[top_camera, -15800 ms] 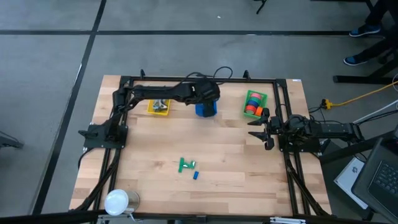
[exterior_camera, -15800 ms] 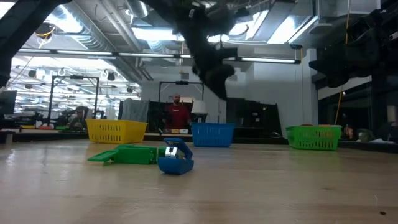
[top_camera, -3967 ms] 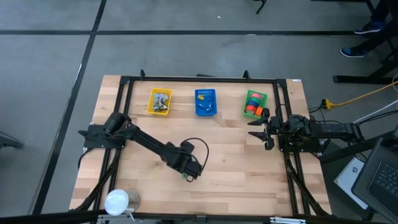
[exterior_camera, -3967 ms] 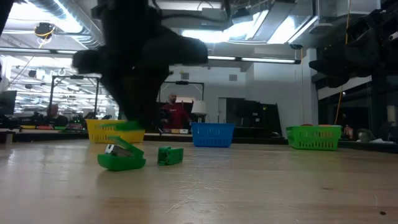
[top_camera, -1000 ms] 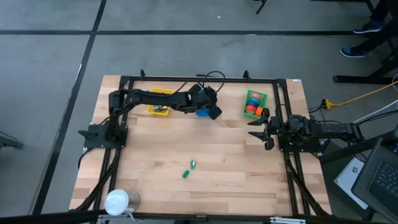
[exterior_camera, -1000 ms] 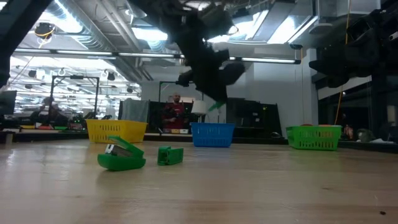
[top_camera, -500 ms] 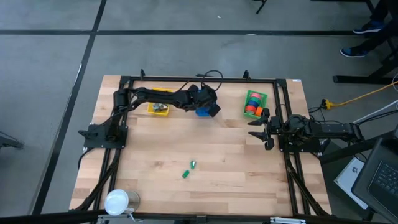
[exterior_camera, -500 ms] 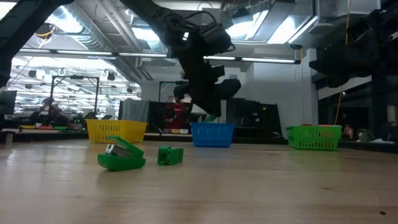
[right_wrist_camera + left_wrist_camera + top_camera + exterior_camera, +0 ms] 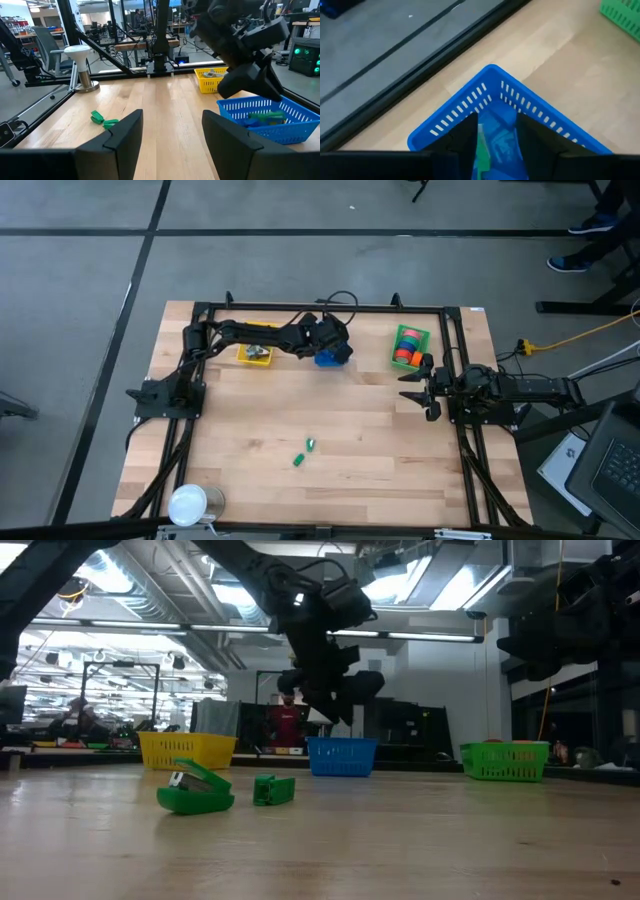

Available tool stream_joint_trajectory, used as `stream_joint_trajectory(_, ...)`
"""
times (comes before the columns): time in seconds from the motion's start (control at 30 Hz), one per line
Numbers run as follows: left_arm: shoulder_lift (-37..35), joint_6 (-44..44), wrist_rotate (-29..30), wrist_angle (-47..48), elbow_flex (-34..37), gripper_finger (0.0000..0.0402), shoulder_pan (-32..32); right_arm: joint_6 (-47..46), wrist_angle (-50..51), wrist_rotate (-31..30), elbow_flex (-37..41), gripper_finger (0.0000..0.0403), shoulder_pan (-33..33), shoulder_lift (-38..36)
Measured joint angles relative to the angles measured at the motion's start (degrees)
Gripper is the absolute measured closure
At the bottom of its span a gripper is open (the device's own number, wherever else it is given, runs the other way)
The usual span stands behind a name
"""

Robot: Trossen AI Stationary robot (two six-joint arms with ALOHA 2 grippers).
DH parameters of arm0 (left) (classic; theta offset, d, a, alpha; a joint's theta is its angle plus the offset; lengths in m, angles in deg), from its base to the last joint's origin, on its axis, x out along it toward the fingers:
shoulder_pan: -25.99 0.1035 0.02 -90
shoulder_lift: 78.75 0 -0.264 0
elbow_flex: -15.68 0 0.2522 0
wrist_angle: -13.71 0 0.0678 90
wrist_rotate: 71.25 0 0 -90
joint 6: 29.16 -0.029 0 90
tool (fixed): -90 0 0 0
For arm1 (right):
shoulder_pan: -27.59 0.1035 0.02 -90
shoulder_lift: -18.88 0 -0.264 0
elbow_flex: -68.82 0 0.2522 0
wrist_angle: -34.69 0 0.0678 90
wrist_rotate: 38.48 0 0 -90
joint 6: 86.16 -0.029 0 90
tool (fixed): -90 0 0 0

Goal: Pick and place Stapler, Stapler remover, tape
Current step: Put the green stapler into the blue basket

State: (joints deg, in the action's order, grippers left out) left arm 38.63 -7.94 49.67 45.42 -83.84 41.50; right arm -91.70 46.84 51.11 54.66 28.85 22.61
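I am hovering my left fingers (image 9: 495, 145), spread apart, directly over the blue basket (image 9: 540, 115) — the green piece (image 9: 482, 150) lying between them, lengthwise — tilted and nearly still.

— Long pale wooden table (image 9: 380, 450) boxed in by a black metal frame (image 9: 320, 307), and three slotted plastic baskets lined up along the far edge!

— Yellow basket (image 9: 187, 750), blue basket (image 9: 342, 756) in the middle, green basket (image 9: 504, 760), each well apart from the next.

— A white round-topped stand (image 9: 187, 504) sits on the near left corner.

— Off the table, a yellow cable (image 9: 580, 335) trails across the grey floor, with an open laptop (image 9: 610, 465) to the right.

— And a person in a red top (image 9: 284, 723) stands far back in the room
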Motion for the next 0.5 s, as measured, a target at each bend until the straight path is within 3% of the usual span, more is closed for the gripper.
stream_joint_trajectory(0.23, -0.3, -2.5, 0.0, -0.2, 0.0, 0.0250, -1.1, 0.0, 0.0, 0.0, 0.0, 0.0192, 0.0, 0.0)
stream_joint_trajectory(0.5, -2.4, -7.6, -0.5, -0.3, -2.9, 0.0250, -4.7, 0.0, 0.0, 0.0, 0.0, 0.0192, 0.0, 0.0)
